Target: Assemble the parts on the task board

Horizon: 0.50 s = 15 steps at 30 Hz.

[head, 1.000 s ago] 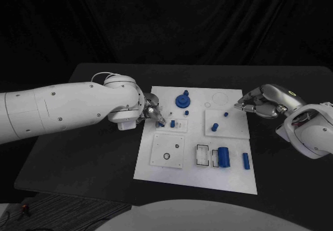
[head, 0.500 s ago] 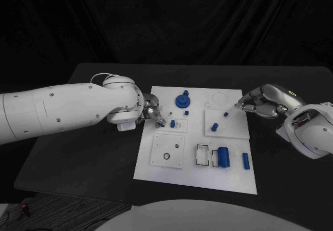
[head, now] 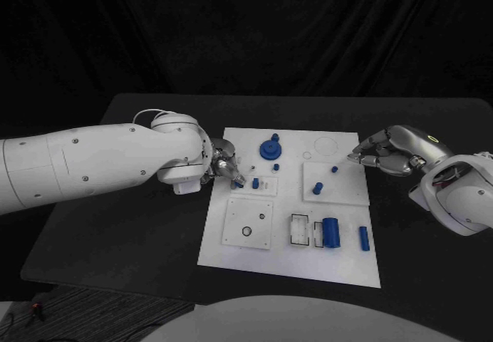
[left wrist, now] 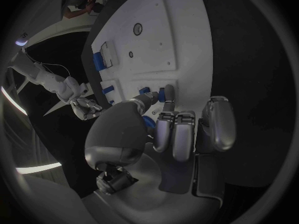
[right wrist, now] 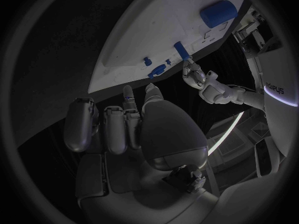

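Head view: upright peg, vertical axis.

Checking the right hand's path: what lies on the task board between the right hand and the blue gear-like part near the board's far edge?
In the head view, between the right hand and the blue gear-like part the task board shows a faint ring outline and bare white plate.

Flat white rectangular task board; small blue plastic parts; matte black table; silver metal hands on white arms.
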Available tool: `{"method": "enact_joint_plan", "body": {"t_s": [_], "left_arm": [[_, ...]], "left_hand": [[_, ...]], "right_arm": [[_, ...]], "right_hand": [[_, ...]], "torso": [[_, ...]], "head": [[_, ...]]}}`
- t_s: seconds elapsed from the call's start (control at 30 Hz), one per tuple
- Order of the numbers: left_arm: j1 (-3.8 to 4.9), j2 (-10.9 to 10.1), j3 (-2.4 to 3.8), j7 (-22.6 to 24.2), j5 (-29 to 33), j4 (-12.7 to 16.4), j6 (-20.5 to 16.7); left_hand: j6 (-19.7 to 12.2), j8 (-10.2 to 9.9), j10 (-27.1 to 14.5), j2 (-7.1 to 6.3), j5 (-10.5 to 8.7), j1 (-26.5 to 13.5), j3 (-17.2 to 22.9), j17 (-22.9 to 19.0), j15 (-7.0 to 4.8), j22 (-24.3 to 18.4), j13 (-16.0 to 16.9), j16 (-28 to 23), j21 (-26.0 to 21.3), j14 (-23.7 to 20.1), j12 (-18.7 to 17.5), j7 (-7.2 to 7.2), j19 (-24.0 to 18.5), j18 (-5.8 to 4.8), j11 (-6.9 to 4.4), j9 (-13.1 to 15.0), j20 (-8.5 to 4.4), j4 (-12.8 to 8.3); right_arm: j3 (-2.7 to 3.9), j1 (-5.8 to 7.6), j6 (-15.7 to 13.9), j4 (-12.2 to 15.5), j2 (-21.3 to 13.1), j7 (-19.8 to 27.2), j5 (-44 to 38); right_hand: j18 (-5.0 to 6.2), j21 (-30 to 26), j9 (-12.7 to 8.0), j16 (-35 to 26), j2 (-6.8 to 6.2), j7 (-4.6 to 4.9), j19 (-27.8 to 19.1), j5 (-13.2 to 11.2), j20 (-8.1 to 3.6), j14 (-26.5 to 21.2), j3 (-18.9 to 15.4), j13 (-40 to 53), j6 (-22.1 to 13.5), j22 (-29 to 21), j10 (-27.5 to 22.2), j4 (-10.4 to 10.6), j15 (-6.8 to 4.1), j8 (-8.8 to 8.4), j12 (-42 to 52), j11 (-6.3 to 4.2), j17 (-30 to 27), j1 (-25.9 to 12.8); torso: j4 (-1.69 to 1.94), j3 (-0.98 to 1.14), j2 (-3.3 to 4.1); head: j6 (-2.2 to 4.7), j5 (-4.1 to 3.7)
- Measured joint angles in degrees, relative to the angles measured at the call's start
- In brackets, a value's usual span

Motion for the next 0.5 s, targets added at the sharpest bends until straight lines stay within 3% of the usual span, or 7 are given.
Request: {"method": "enact_joint_plan", "body": {"t_s": [0.5], "left_arm": [[-0.01, -0.2, 0.03, -0.02, -0.01, 0.21, 0.38]], "left_hand": [[-0.01, 0.22, 0.0, 0.0, -0.02, 0.0, -0.01, 0.0, 0.0, 0.0, 0.0, 0.0, 0.0, 0.0, 0.0, 0.04, 0.0, 0.0, 0.0, 0.06, 0.0, 0.0]], "right_arm": [[0.0, -0.05, 0.03, -0.06, 0.0, -0.18, 0.0]], "right_hand": [[0.0, -0.29, 0.0, 0.0, 0.15, 0.0, 0.0, 0.0, 0.0, 0.14, 0.17, 0.0, 0.0, 0.04, 0.0, -0.17, -0.13, 0.0, 0.11, 0.0, 0.0, 0.15]], "torso": [[0.0, 0.0, 0.02]], "head": [[0.0, 0.05]]}}
